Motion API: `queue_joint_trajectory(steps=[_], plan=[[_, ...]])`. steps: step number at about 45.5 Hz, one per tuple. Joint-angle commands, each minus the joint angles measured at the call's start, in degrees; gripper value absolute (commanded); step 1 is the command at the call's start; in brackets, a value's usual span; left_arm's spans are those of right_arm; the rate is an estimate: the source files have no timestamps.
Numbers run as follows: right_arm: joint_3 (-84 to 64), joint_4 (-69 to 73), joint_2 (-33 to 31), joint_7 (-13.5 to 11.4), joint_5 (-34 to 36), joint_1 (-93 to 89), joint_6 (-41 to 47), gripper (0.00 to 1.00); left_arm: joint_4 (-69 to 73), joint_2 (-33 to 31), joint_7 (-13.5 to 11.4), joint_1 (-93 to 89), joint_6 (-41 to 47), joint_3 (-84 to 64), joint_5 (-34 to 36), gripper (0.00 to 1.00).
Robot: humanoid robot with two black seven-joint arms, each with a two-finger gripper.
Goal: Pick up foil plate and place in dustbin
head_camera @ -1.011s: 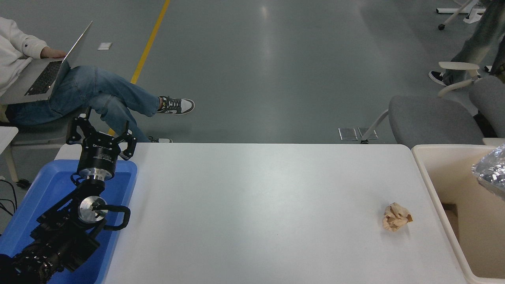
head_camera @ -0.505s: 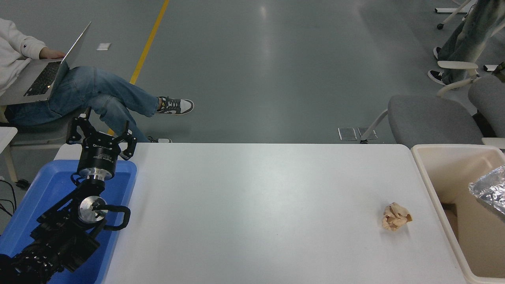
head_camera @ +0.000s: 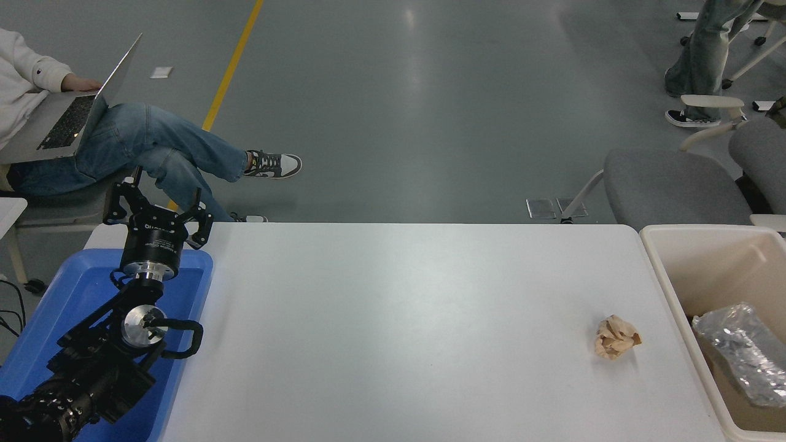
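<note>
A grey workshop floor with a yellow line runs behind the white worktop [head_camera: 399,319], where a person [head_camera: 92,135] sits with a laptop at the upper left of the frame and grey chairs stand at the upper right. The foil plate [head_camera: 740,353], which half a second ago hung at the right edge above the dustbin [head_camera: 672,288], now lies tilted inside it at the lower right, with nothing gripping it. By this view the drop has been made and the task looks done. The right arm and its end effector are out of the frame, so their state cannot be told. The left end effector [head_camera: 158,205] is parked over the blue tray [head_camera: 67,288] at the lower left, fingers spread and empty. A crumpled tan paper wad [head_camera: 617,337] sits on the worktop near the dustbin, untouched.
</note>
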Motion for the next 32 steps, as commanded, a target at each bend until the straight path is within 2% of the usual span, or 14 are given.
queue_joint_trajectory(steps=[1, 12, 13, 14, 32], plan=[[-6.3, 9.7, -3.3, 0.1, -0.2, 6.6, -0.7, 0.79, 0.0, 0.0, 0.0, 0.0, 0.0, 0.0, 0.0, 0.99], [-21.5, 27.1, -8.0, 0.1, -0.2, 24.5, -0.6, 0.89, -0.1, 0.0, 0.0, 0.0, 0.0, 0.0, 0.0, 0.99], [-22.9, 28.1, -8.1, 0.1, -0.2, 26.2, -0.6, 0.92, -0.1, 0.0, 0.0, -0.1, 0.0, 0.0, 0.0, 0.99], [-24.1, 29.3, -8.1, 0.1, -0.2, 28.0, -0.5, 1.00, -0.1, 0.0, 0.0, 0.0, 0.0, 0.0, 0.0, 0.99], [-42.5, 57.3, -6.3, 0.0, 0.5, 59.5, 2.2, 1.00, -0.1, 0.0, 0.0, -0.1, 0.0, 0.0, 0.0, 0.99]])
